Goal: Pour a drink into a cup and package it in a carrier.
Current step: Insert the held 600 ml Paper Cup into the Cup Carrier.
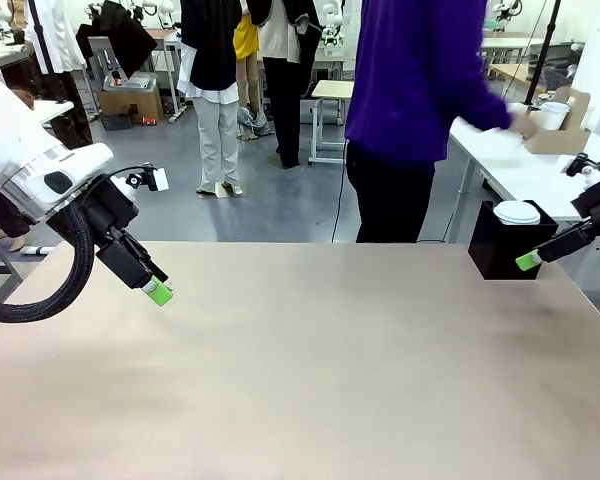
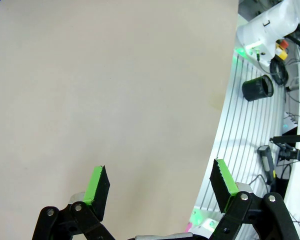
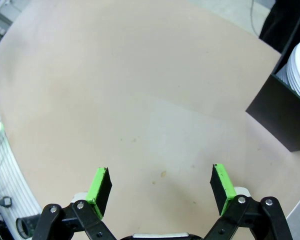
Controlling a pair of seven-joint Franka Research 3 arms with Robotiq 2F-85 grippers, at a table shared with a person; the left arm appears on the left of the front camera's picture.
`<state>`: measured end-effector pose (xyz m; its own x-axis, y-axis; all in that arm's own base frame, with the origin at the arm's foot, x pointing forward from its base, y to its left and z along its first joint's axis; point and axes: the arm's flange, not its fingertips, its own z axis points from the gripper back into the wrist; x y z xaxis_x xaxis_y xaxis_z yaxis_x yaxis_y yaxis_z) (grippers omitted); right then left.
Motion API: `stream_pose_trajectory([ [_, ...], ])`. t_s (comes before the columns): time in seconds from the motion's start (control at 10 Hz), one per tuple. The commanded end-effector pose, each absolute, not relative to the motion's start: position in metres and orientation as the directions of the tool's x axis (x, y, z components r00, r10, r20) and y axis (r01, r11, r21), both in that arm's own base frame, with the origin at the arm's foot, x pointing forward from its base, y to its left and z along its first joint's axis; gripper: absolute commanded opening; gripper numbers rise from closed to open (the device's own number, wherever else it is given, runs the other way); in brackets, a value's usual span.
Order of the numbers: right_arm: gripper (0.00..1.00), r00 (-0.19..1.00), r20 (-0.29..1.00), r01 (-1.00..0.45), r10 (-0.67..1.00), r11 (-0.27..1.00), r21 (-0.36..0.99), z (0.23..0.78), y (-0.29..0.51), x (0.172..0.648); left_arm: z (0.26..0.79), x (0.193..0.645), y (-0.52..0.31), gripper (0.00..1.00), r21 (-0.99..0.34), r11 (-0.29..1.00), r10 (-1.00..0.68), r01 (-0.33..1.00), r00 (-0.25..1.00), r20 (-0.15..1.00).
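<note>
Two grippers, left [image 2: 160,192] and right [image 3: 161,187], hang spread and empty over the bare beige table [image 1: 320,380]. Just beside the right gripper's fingertips stands a black square box [image 1: 500,250] holding a stack of white lids. Well beyond it, a brown kraft cardboard carrier [image 1: 565,125] with a white cup [image 1: 554,114] sits by the person's hand [image 1: 525,122].

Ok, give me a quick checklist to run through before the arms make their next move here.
1. Left tool open, holding nothing: ok.
2. Right tool open, holding nothing: ok.
3. Cup within reach: not ok, it stands on the far side table by the person's hand.
4. Carrier on the shared table: not ok, it is on the side table too.
5. Drink located: cannot tell.
6. Black box apart from the right tool: ok.
</note>
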<state>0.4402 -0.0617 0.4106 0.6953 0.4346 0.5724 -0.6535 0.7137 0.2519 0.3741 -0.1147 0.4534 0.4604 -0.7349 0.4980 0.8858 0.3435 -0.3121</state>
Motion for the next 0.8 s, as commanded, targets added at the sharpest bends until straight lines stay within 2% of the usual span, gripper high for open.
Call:
stream_pose_trajectory([
  [0.0, 1.0, 0.688, 0.579, -0.657, 0.437, 0.715, 0.241, 0.4124, -0.0636, 0.4444, 0.4538, 0.3739, -0.1144, 1.0, -0.315, 0.337, -0.732, 0.887, 0.457, 0.505],
  [0.7, 1.0, 0.688, 0.579, -0.657, 0.437, 0.715, 0.241, 0.4124, -0.0636, 0.4444, 0.4538, 0.3739, -0.1144, 1.0, -0.315, 0.337, -0.732, 0.887, 0.457, 0.505],
])
